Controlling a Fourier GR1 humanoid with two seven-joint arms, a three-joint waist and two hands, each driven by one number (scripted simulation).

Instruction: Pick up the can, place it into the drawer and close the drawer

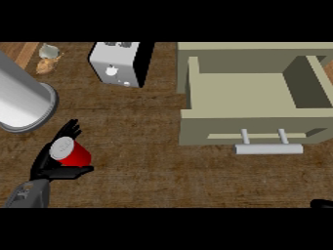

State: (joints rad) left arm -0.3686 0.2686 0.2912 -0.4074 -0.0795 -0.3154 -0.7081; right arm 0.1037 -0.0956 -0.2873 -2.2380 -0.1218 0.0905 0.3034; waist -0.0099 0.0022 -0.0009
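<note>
Near the counter's [147,171] front left corner I see my left hand [53,163] coming up off a grey forearm that enters from the lower edge, its black fingers still stretched out open behind the can [71,152] and the thumb hooked under it on the near side. That can is a red cylinder with a pale metal top, tilted so the top leans toward the left edge; it sits inside my open hand, and I cannot tell whether its base touches the surface. My right hand [330,203] shows only as a black sliver at the front right corner, so I cannot tell how its fingers stand. Toward the back right, the drawer [237,93] stands pulled open: a pale olive box with flat walls, a bare floor and a silver bar handle [269,148] on two posts at its front. Back centre stands a boxy toaster [120,63], silver with black sides. A big matte grey cylinder [14,93] lies along the left edge. The worktop is dark brown woodgrain
</note>
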